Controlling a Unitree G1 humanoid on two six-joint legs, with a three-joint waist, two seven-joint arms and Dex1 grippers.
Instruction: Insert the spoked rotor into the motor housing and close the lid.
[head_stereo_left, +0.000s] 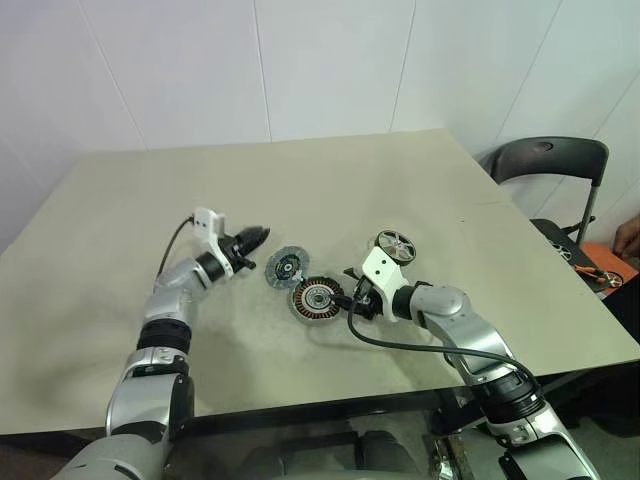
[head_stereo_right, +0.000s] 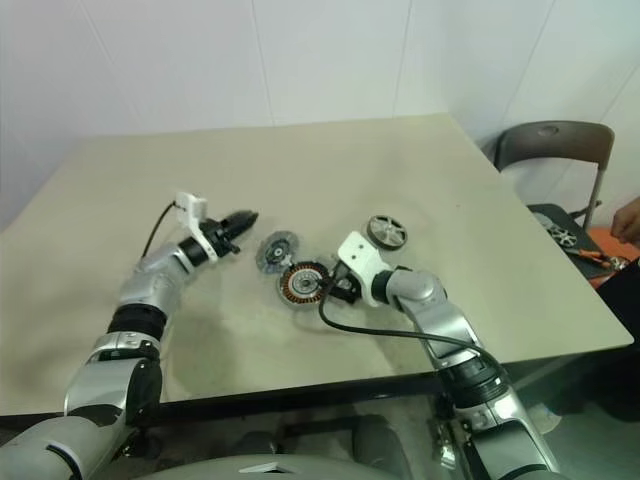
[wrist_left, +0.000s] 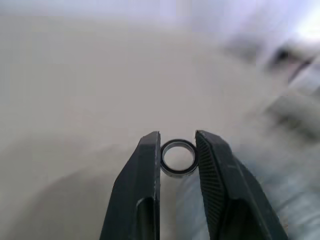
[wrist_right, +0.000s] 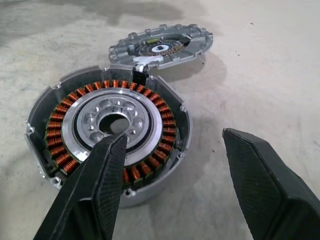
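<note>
Left eye view: on the table (head_stereo_left: 120, 220) the motor housing (head_stereo_left: 316, 298) lies flat, its axis upright. The lid (head_stereo_left: 286, 267) touches it at 10 o'clock; the spoked rotor (head_stereo_left: 394, 243) lies apart at 2 o'clock, past the right arm. We judge the right pincer (head_stereo_left: 352, 299), just beside the housing at 3 o'clock, nearer the rotor than the left pincer (head_stereo_left: 258, 235).

Left wrist view: the left pincer, narrow, grips a small ring (wrist_left: 178, 158) between its fingers (wrist_left: 145, 175), above the table.

Right wrist view: the right pincer (wrist_right: 172, 150) stands wide and holds nothing; one finger (wrist_right: 97, 185) overlaps the housing's near rim. The copper windings (wrist_right: 107, 84) encircle an open core, so we judge that the rotor is not yet inserted.
</note>
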